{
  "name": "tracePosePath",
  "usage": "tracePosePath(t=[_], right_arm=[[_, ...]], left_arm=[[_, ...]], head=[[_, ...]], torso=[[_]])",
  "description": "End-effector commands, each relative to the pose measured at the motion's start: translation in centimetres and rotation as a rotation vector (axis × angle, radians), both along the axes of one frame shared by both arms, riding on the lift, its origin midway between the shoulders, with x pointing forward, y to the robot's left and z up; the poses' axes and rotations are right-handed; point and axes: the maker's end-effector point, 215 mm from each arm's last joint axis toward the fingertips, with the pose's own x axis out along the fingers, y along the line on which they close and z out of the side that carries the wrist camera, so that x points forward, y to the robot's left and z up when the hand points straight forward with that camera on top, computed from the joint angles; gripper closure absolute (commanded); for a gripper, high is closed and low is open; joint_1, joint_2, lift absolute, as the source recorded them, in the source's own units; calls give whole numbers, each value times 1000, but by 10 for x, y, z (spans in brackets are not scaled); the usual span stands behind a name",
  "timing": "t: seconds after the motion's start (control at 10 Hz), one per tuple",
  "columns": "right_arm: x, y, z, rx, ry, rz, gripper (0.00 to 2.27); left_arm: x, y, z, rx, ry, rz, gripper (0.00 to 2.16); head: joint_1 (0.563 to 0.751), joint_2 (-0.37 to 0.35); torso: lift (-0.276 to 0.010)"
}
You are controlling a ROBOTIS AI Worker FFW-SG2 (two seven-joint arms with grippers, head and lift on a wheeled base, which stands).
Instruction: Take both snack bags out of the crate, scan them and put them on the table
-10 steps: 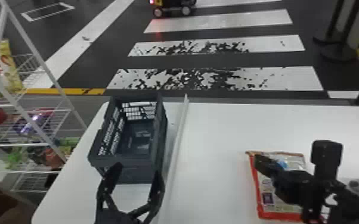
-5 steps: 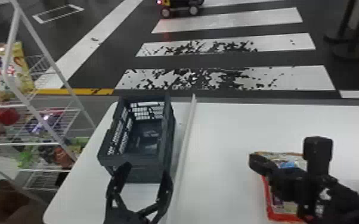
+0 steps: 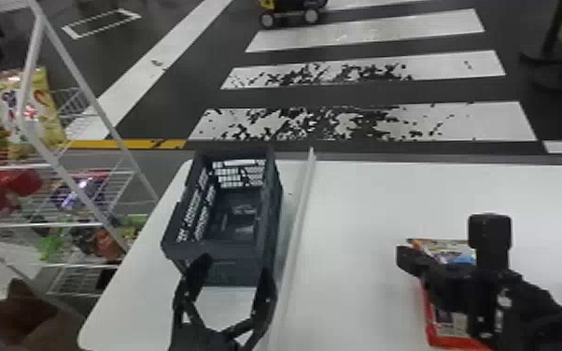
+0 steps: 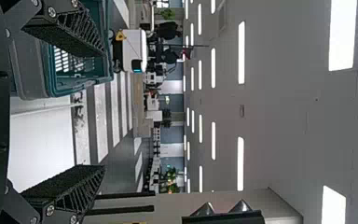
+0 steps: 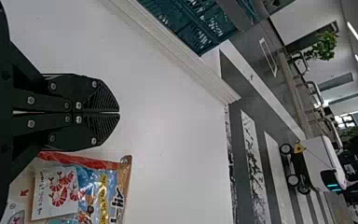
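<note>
So the bag (image 3: 448, 329) is lying on the table (image 3: 364, 210), crate (image 3: 242, 270) over past the strip (image 3: 296, 233), which I'd guess keeps done stuff separate. Left gripper (image 3: 234, 270) hangs by the crate's near end, fingers wide apart, probably so it can reach in or back off without snagging. Right gripper (image 5: 117, 113) has its fingers together beside the bag. Right wrist view gets you that plus the shrimp art (image 5: 61, 189); from the head, the arm (image 3: 485, 289) blocks much of the bag.
</note>
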Motion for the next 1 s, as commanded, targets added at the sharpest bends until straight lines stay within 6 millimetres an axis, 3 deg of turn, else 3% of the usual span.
tracePosePath(t=[0.0, 0.9], right_arm=[[3, -3, -3, -19, -3, -5, 2260], [13, -26, -16, -101, -2, -42, 2260]], left_arm=[[0, 0, 1, 0, -1, -1, 151], [0, 1, 0, 0, 0, 2, 151]], head=[[695, 285], [695, 254]], torso=[[-94], [-94]])
